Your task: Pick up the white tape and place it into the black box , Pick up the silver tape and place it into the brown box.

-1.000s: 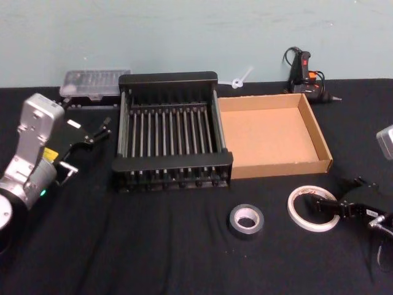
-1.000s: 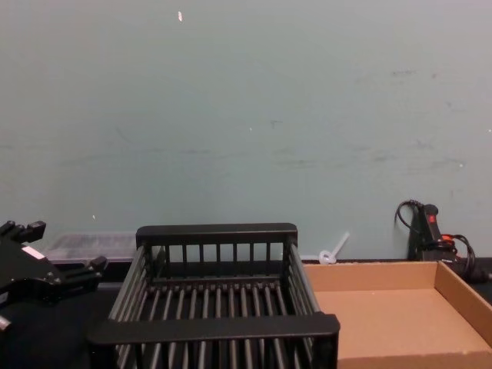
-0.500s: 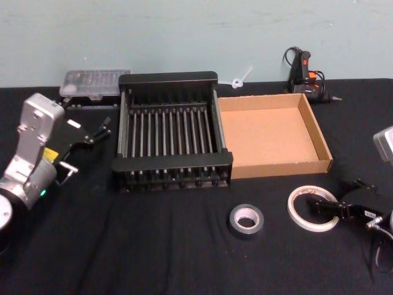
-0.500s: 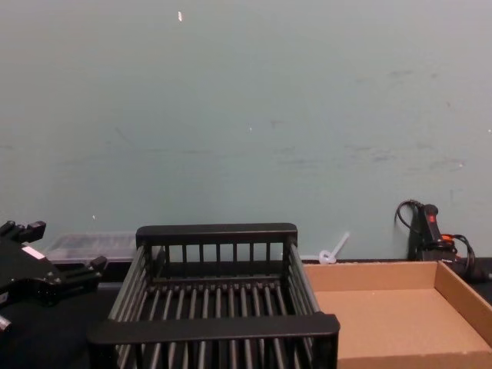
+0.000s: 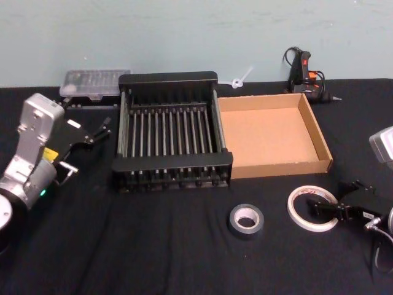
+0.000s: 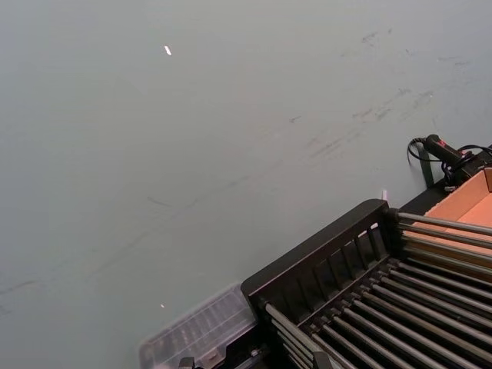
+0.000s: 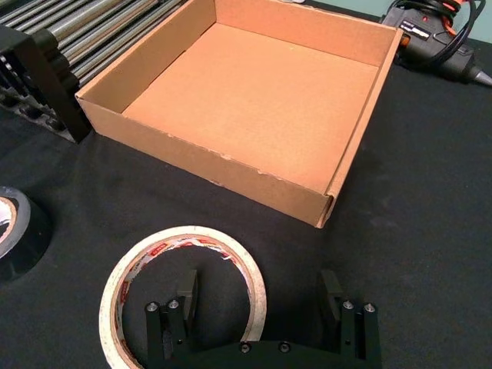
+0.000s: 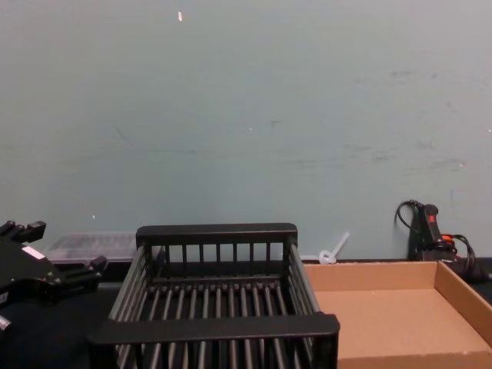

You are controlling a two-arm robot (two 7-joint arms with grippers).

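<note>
With the right gripper (image 7: 257,296) open astride the white tape's (image 7: 184,296) near wall, I judged closing squarely before lifting best; left gripper (image 5: 92,132) parked, jaws open.

Black box (image 6: 361,284): slatted crate, beside wall.
Brown box (image 6: 470,206): right of crate.
Clear case (image 6: 201,332): beside crate.
Glue gun (image 6: 444,151): against wall.
</note>
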